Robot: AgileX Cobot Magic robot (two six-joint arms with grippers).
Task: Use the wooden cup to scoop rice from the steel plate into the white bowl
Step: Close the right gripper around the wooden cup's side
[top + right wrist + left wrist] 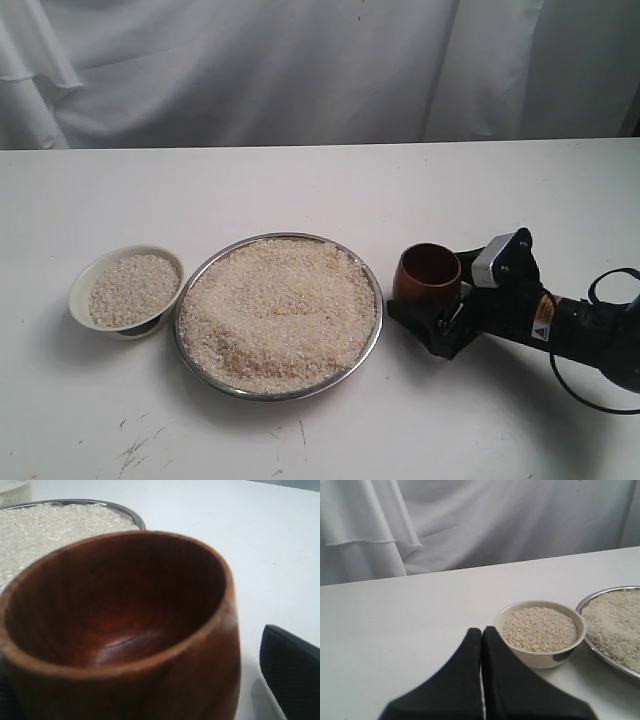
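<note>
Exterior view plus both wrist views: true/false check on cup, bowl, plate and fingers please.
1. The small reddish-brown wooden cup is empty. True.
2. The small round cream-white bowl is empty. False: it holds off-white rice.
3. The left fingers are pressed together with nothing between them. True.
4. The cup stands inside the wide shiny steel plate. False: it stands upright on the white table, just right of the plate in the exterior view.
5. The right fingers are clamped on the cup. False: they are open around it, and the right wrist view shows one finger clear of the cup's wall.
</note>
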